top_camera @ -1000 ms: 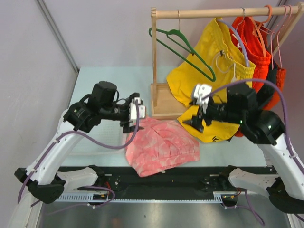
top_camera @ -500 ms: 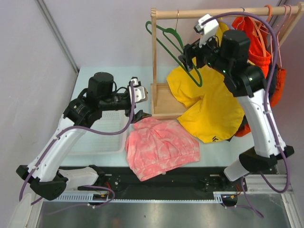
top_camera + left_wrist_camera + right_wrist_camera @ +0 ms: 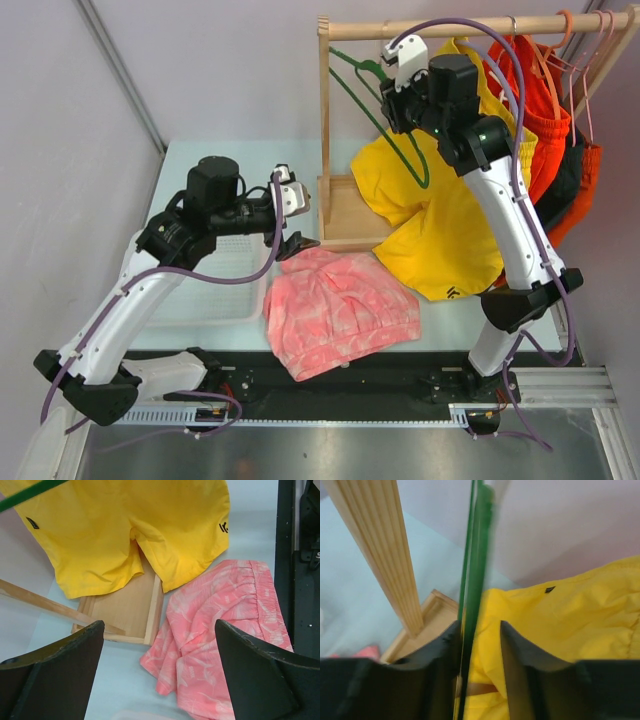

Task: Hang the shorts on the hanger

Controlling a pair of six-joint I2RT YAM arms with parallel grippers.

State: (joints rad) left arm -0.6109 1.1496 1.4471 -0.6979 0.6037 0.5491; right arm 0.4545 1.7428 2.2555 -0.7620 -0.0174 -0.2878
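The pink mottled shorts [image 3: 340,310] lie crumpled on the table's near middle; they also show in the left wrist view [image 3: 225,630]. The green hanger [image 3: 420,170] hangs at the left end of the wooden rail, in front of the yellow shorts. My right gripper [image 3: 390,105] is raised to it. In the right wrist view the jaws [image 3: 480,627] are apart, with the green wire [image 3: 480,555] between them, close to the left finger. My left gripper [image 3: 297,220] is open and empty, high above the shorts' far left edge [image 3: 159,625].
The wooden rack has a post [image 3: 324,130] and a tray-like base [image 3: 345,215] behind the pink shorts. Yellow shorts [image 3: 450,220] hang down onto the table, orange-red shorts [image 3: 540,100] beside them. A pale shallow tray [image 3: 210,285] lies at the left.
My right arm has risen from above the table to the rail and closed in on the green hanger, which has shifted slightly. My left gripper moved a little towards the rack base.
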